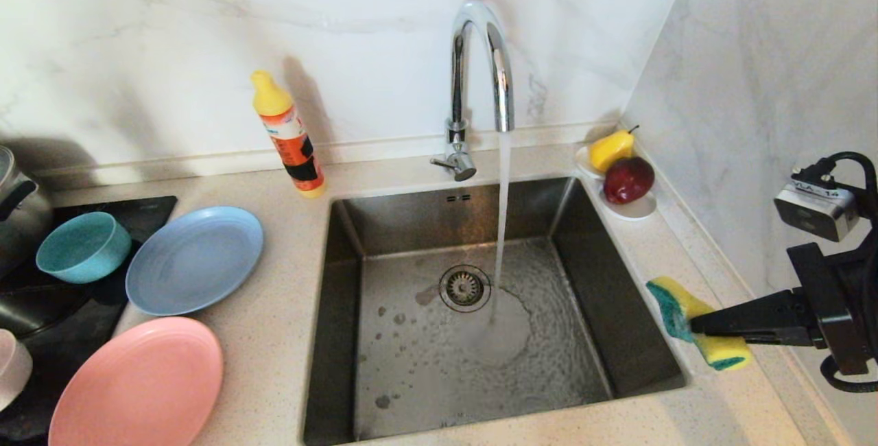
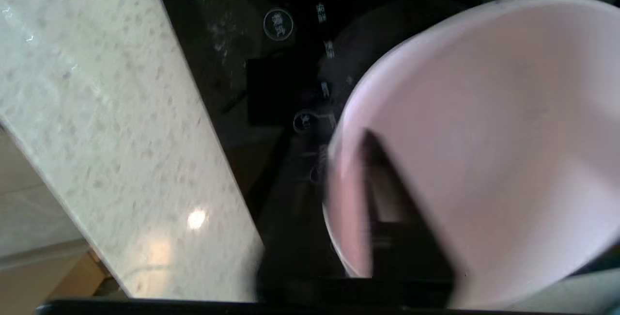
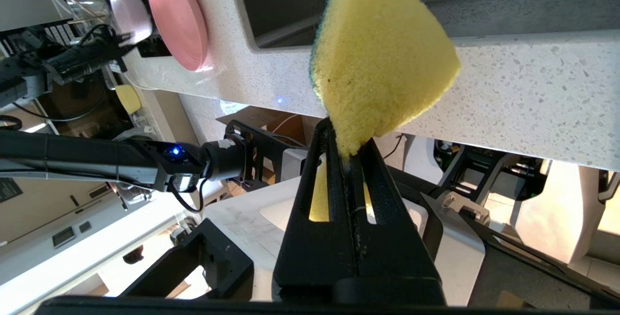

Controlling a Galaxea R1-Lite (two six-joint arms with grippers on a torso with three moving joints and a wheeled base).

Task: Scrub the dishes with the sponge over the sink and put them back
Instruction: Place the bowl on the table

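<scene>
I hold the sponge [image 1: 696,323] pinched in my right jaws [image 1: 693,326] beside the sink [image 1: 621,309]. My left jaws [image 2: 382,208] sit at the pale pink bowl [image 2: 484,135]; I cannot tell their gap.

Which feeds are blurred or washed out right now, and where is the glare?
Head view: sharp; hard shadow behind the yellow-capped orange detergent bottle, bright sheen on the chrome gooseneck faucet. Left wrist view: motion-smeared; the pale pink plastic bowl is soft, a lamp spot glints on the speckled counter. Right wrist view: crisp on the yellow sponge.
</scene>
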